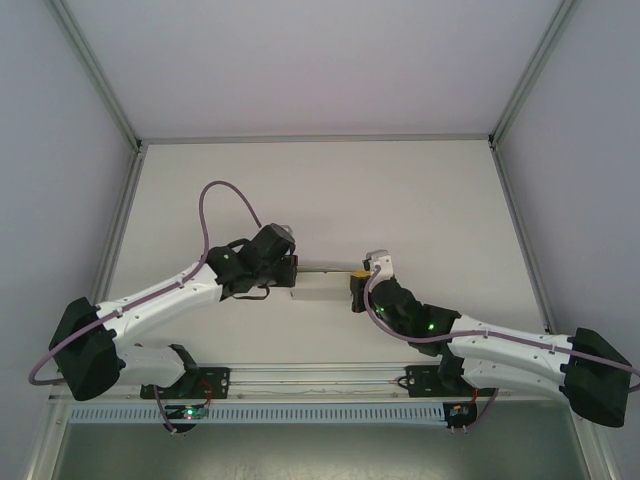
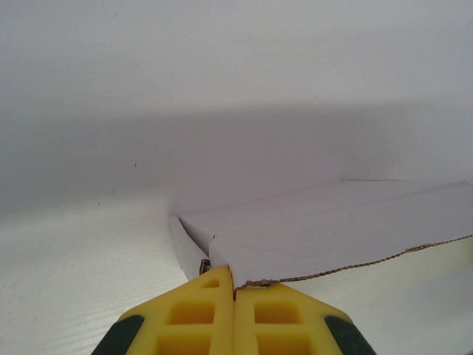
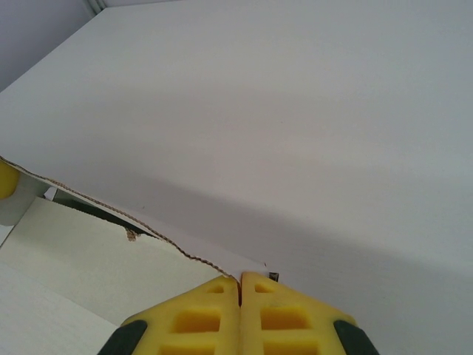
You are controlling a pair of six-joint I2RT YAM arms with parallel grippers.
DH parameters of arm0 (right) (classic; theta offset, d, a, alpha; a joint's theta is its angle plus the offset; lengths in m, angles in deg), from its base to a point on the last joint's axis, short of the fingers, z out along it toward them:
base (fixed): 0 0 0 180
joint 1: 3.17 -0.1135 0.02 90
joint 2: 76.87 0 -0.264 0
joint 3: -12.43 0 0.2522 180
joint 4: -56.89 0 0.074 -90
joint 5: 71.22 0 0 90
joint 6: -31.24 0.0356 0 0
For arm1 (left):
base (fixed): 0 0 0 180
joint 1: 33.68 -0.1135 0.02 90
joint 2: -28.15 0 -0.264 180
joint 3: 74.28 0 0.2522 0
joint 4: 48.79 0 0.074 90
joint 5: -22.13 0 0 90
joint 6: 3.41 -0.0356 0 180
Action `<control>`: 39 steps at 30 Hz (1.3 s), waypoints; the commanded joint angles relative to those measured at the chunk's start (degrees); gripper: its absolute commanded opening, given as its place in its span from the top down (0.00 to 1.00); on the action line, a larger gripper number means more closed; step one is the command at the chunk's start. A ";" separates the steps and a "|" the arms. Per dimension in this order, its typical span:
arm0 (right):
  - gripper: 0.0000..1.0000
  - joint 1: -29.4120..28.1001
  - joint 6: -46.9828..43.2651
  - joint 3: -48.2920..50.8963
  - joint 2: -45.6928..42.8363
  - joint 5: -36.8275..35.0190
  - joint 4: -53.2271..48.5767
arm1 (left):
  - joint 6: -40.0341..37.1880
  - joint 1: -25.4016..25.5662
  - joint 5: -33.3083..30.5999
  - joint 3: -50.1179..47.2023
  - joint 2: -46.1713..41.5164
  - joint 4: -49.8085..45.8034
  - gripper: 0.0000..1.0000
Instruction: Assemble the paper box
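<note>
Jaws clenched on the paper box (image 1: 322, 287), left jaws at its left end, right jaws at its right, likely bracing it over the counter (image 1: 300, 190) for folding.

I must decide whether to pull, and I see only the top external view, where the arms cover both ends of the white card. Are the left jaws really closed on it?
Observer: Yes. In the left wrist view the left gripper has its jaws shut on a corner of the paper box.
Operator: And the right side?
Observer: The right gripper is shut too, with an edge of the card running into its jaws.
Operator: Is that edge clean?
Observer: No. In the right wrist view the cut edge looks rough and brownish.
</note>
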 commanded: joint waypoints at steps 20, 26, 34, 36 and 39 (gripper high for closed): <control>1.00 -1.18 -9.01 15.26 -10.63 8.54 3.53 | -9.20 11.60 -5.82 -27.09 -3.97 24.76 1.00; 1.00 -1.12 -9.74 17.38 -12.57 9.98 3.29 | -9.43 13.32 -8.11 -30.60 -2.57 30.42 1.00; 0.87 -1.14 -6.80 16.58 -17.89 10.25 -0.94 | -7.65 14.95 -11.94 -30.50 -4.25 29.17 1.00; 0.79 -1.15 -4.81 15.63 -20.02 10.22 -2.96 | -6.98 15.17 -12.89 -29.61 -3.85 28.53 1.00; 0.69 -1.12 -2.34 13.31 -23.16 10.40 -6.88 | -6.39 15.84 -14.90 -27.64 -2.23 26.32 1.00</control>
